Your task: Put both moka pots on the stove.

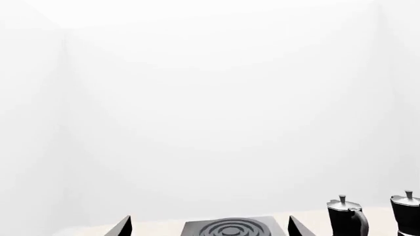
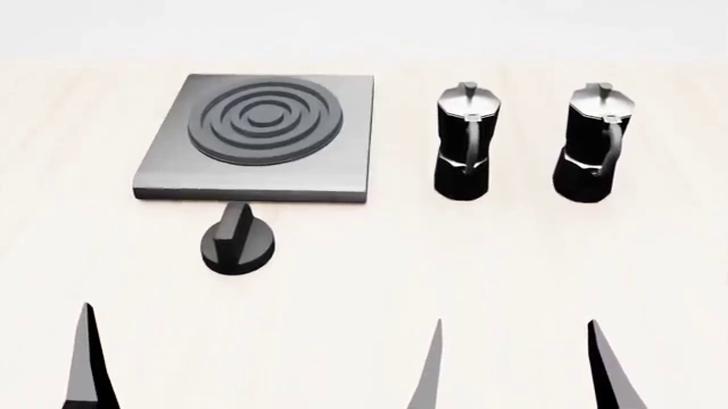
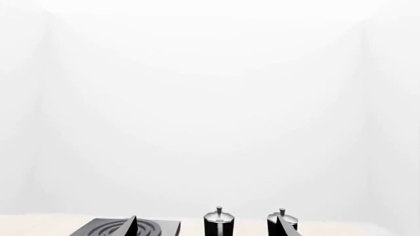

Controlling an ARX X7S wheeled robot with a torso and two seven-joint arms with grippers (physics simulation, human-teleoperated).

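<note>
At upper left of the head view sits the stove on the pale table, a black knob just below it. Both moka pots stand upright at upper right, off the stove. Right gripper and left gripper are spread wide, empty

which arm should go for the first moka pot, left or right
Right, probably. In the head view the open right gripper sits directly in front of both moka pots, while the left gripper is in front of the stove, which holds no pot.
</note>
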